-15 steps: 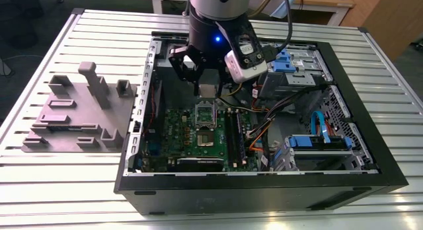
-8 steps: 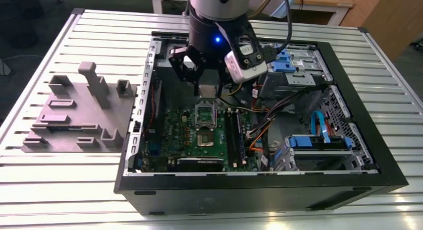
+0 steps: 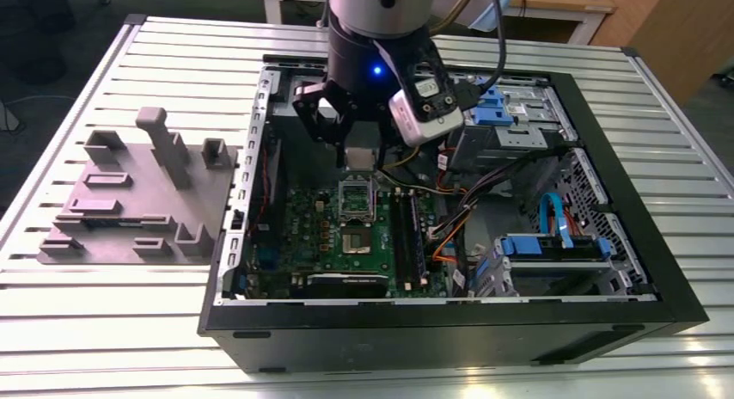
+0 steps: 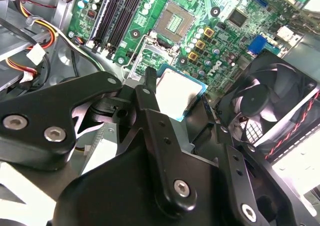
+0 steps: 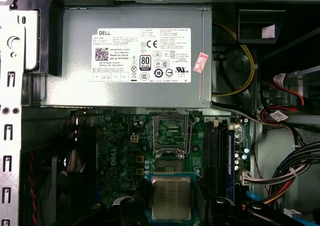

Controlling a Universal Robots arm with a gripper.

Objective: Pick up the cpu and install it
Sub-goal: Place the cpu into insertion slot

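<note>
Fingers [image 3: 321, 115] closed on the cpu [image 3: 361, 156] is how I stand in the exterior view: the small silver square hangs between them, inside the open computer case [image 3: 459, 317], above the green motherboard [image 3: 309, 236]. The case lies on its side on a slatted metal desk [image 3: 115, 330], and a grey block with upright pegs [image 3: 137, 201] sits on the desk just beside it, toward the exterior view's left. In the second wrist view my black fingers [image 4: 150, 110] reach in from both sides of the cpu [image 4: 180, 93] and press on its opposite edges, so its pale metal top and thin blue-green rim show between them. It is held clear of the board, with the open socket [image 4: 175, 20] farther off and uncovered, its contact field bare. Dark memory slots [image 4: 117, 15] run along one side of that socket, and a black fan [image 4: 265, 100] sits near my fingers on the other side. In the first wrist view the cpu [image 5: 171, 198] lies flat to the camera with my fingers [image 5: 131, 212] dark on either side of it. The socket [image 5: 170, 131] sits between the chip and the large grey power supply box [image 5: 75, 60] with its white label. Bundled cables [image 5: 295, 171] lie beyond the memory slots [image 5: 215, 146], well apart from the chip.
</note>
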